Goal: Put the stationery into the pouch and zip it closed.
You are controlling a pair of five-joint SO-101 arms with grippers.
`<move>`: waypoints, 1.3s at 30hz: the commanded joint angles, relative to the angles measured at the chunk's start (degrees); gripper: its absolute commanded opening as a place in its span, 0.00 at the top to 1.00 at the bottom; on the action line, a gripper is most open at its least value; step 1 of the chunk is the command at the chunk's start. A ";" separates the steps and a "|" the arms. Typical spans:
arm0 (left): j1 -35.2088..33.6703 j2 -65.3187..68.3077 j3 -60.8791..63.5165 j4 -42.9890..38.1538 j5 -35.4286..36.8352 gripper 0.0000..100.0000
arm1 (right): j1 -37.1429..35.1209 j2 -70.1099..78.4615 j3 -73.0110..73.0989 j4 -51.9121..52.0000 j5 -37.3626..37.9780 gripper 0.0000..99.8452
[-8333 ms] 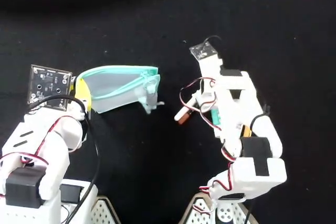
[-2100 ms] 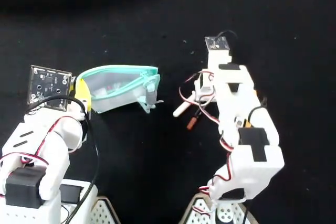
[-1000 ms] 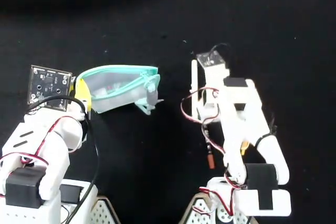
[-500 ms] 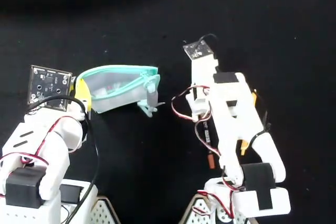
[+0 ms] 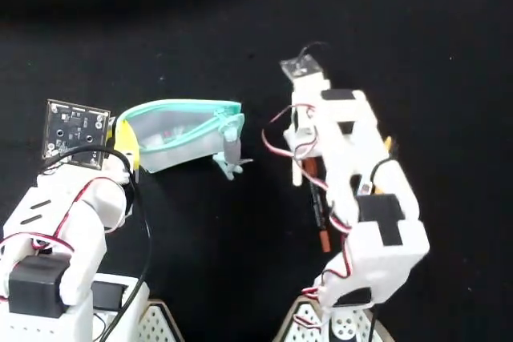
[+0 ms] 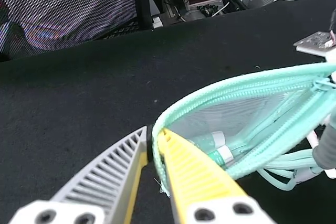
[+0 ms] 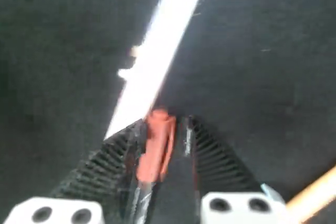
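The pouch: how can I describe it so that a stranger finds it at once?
On the black table, look at the left half. The pouch lies there, one end pinched by the left gripper; only it has a mint-green zip and see-through mesh.

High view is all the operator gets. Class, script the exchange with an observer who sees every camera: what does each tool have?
Operator: Does the left tool actually grip the pouch?
Observer: Yes; the left wrist view shows it shut on the end of the rim.
Operator: What is at the right tool?
Observer: The right wrist view shows the red end of a pen sitting within it.
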 commanded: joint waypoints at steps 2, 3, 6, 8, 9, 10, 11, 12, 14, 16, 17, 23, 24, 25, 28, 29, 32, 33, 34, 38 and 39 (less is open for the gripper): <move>-0.66 1.49 7.34 0.44 -0.18 0.97 | 1.41 1.98 -2.07 0.18 0.97 0.88; -0.66 1.49 7.34 0.44 -0.18 0.97 | 1.49 1.80 -2.07 0.18 0.97 0.88; -0.66 1.49 7.34 0.44 -0.18 0.97 | 1.76 1.19 -2.07 0.18 0.97 0.88; -0.66 1.49 7.34 0.44 -0.18 0.97 | 1.76 1.01 -1.98 0.18 0.97 0.88; -0.66 1.49 7.34 0.44 -0.18 0.97 | 1.76 1.01 -1.98 0.18 0.97 0.90; -0.66 1.49 7.34 0.44 -0.18 0.97 | 1.76 1.01 -1.98 0.18 0.97 0.93; -0.66 1.49 7.34 0.44 -0.18 0.97 | 1.76 1.01 -2.07 0.18 0.97 0.98; -0.66 1.49 7.34 0.44 -0.18 0.97 | 1.76 0.92 -2.07 0.18 0.97 0.99; -0.66 1.49 7.34 0.44 -0.18 0.97 | 1.76 0.75 -1.98 0.26 0.88 0.99; -0.66 1.49 7.34 0.44 -0.18 0.97 | 1.76 -0.75 -1.63 1.76 0.88 0.99; -0.66 1.49 7.34 0.44 -0.18 0.97 | 1.76 -2.07 -1.45 2.73 0.88 0.99; -0.66 1.49 7.34 0.35 -0.18 0.97 | 1.41 -18.95 3.91 4.57 0.97 0.99; -0.66 1.49 7.34 0.35 -0.18 0.97 | 1.41 -22.99 5.05 4.57 0.97 0.99; -0.66 1.49 7.34 0.35 -0.18 0.97 | 1.41 -27.12 6.29 4.57 0.97 0.99; -0.66 1.49 7.34 0.35 -0.18 0.97 | 0.88 -40.40 9.01 4.22 0.97 0.99; -0.66 1.49 7.34 0.35 -0.18 0.97 | 0.09 -44.79 9.54 4.22 0.97 0.99; -0.57 1.49 7.34 0.35 -0.18 0.97 | -3.96 -58.07 9.98 4.57 0.35 0.99; -0.57 1.49 7.34 0.35 -0.18 0.97 | -5.80 -62.29 9.80 4.57 0.35 0.99; -0.57 1.49 7.34 0.35 -0.18 0.97 | -7.74 -66.51 9.71 4.48 0.00 0.99; -0.31 1.49 8.57 -0.70 -0.18 0.97 | -16.88 -80.04 7.96 2.46 -2.64 0.99; -0.57 1.49 9.19 -1.58 -0.18 0.97 | -18.99 -82.24 7.87 0.62 -2.90 0.99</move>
